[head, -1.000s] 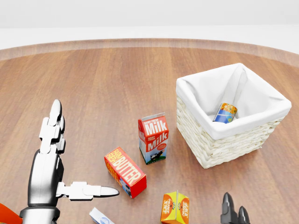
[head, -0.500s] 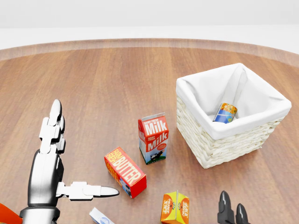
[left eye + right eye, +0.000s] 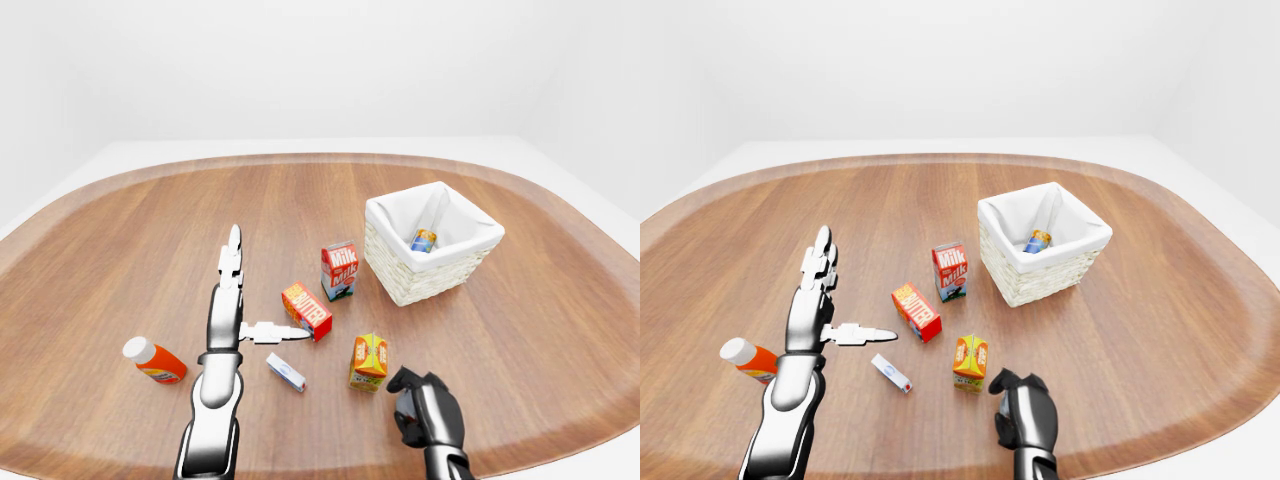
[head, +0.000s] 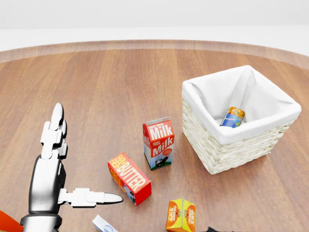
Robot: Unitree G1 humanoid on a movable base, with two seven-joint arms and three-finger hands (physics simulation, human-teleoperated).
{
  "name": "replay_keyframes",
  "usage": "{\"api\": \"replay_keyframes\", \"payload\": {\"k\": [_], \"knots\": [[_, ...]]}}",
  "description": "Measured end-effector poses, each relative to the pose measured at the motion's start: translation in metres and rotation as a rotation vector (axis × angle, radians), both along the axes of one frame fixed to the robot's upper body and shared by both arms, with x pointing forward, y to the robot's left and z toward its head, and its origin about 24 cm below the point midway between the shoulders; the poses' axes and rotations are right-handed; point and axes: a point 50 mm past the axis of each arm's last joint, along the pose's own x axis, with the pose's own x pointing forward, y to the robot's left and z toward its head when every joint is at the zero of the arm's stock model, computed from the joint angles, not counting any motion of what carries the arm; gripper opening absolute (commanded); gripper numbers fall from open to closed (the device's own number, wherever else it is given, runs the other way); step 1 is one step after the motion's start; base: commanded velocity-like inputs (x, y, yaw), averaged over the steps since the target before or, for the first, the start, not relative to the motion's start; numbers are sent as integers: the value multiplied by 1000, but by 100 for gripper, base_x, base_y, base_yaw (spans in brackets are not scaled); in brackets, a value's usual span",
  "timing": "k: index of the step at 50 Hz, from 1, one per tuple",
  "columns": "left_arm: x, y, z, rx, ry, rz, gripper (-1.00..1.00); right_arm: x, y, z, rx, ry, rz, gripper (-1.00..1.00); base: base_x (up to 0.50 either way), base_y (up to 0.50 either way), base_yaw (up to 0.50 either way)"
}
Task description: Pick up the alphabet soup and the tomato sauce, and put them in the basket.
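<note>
One blue-and-orange can (image 4: pixel 232 116) lies in my white-lined wicker basket (image 4: pixel 227 150); my curled, empty dark-fingered right hand (image 3: pixel 425 408) has dropped back, my silver left hand (image 3: pixel 232 300) open.

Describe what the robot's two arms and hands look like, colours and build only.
The left hand is glossy silver and white: a rounded metallic forearm, a dark band at the wrist, and three slim, segmented white fingers with tapered tips. The right hand is silver-white on the back, with dark, chunkier rounded finger segments and a silver-white forearm. No cables, sleeves or printed markings show on either.
</note>
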Motion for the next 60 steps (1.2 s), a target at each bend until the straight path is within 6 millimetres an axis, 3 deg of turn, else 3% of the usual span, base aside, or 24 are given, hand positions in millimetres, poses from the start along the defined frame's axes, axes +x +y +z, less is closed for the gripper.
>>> {"api": "replay_keyframes", "payload": {"k": [17,60], "knots": [[0,0,0,0,0,0,100,-9,2,7,36,-18,-7,-100,0,0,0],[0,0,0,0,0,0,100,-14,-3,76,411,-126,-16,-100,0,0,0]]}}
